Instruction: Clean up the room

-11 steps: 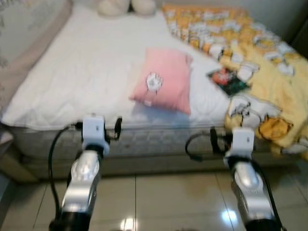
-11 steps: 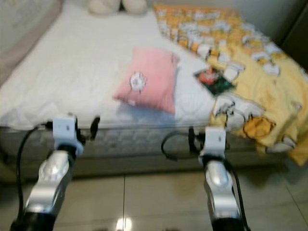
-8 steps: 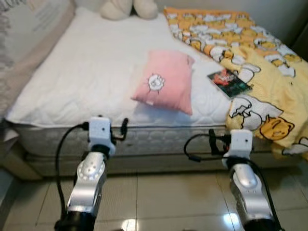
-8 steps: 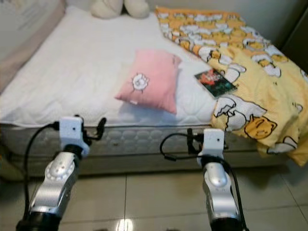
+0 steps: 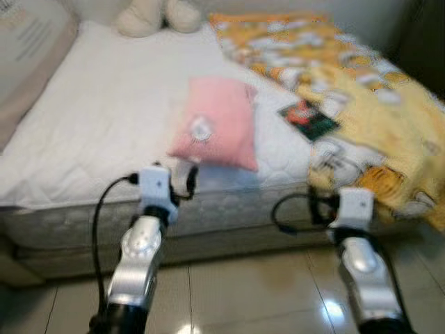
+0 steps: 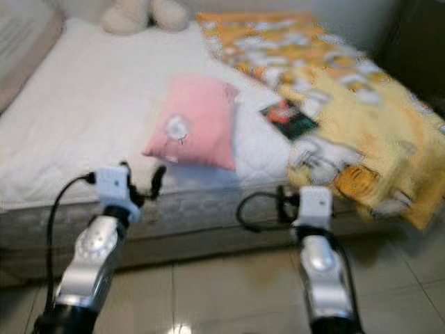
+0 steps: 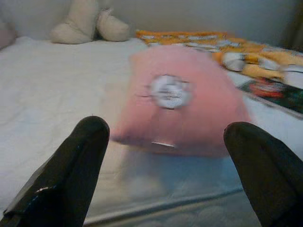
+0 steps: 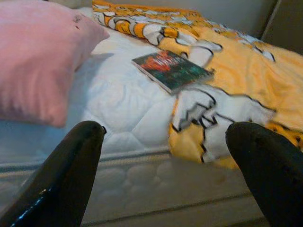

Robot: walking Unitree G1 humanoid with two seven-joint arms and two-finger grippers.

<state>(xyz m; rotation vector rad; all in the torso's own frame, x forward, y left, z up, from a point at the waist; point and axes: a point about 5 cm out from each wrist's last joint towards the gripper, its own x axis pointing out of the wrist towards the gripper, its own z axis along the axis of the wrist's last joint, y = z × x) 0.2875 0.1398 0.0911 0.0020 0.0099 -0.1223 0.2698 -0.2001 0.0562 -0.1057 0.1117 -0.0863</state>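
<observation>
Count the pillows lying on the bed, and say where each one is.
2. A pink pillow lies mid-mattress near the foot edge, beside a book. A beige pillow lies along the far left side. The yellow blanket could hide others.

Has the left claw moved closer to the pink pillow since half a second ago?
Yes. The left claw now reaches the mattress edge just below the pink pillow.

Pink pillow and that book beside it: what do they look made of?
Pink pillow: soft matte fabric, apparently stuffed; it looks plump with rounded edges. Book: probably paper with a printed cover; it lies thin and flat on the mattress. Finish unclear.
</observation>
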